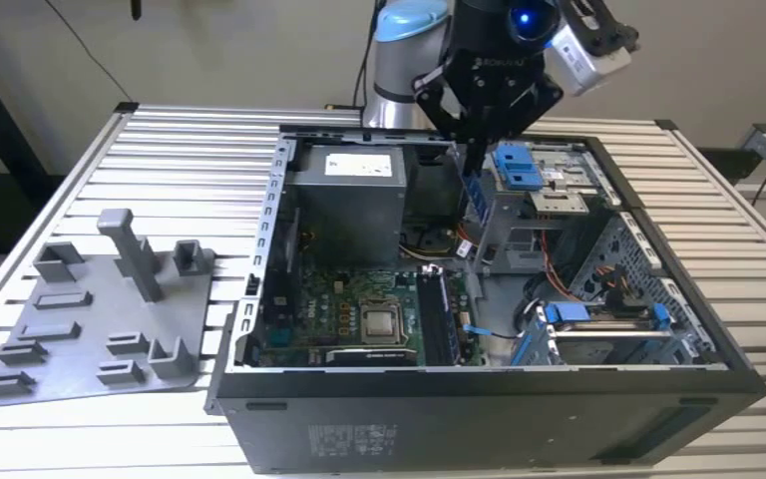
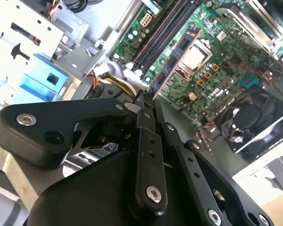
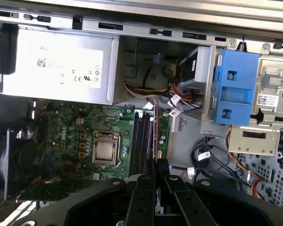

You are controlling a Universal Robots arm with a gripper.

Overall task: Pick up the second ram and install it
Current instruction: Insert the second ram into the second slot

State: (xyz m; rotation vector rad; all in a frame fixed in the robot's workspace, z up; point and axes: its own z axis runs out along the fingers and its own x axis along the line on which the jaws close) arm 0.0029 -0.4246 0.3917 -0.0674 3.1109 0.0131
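While one robot arm (image 1: pixel 403 60) hangs over one open desktop computer case (image 1: pixel 490 419), its single gripper (image 2: pixel 146 100) holds the second ram (image 2: pixel 177 59). The two black fingers (image 2: pixel 145 136) are pressed together on one end of the stick. One ram is in the grasp: a long thin strip with black chips and a reddish edge. It sticks out from the fingertips, clear of the board.

In the first wrist view the ram (image 3: pixel 155 127) shows edge-on, hanging over the dark memory slots (image 3: pixel 140 141). The slots lie close together and I cannot count them.

One grey power supply box (image 1: pixel 350 195) sits inside the case at its far end. In the exterior view the gripper (image 1: pixel 470 140) hangs just to that view's right of the box. One green motherboard (image 3: pixel 66 136) lies beside the box, with one square processor socket (image 3: pixel 105 150) on it. The slots run beside the socket, on the board's edge away from the box's label. One blue drive bracket (image 3: pixel 236 89) stands beyond the slots, further from the box.

One grey holder tray (image 1: pixel 77 339) with upright posts lies on the slatted table (image 1: pixel 171 140). It is well to the exterior view's left of the box, outside the case.
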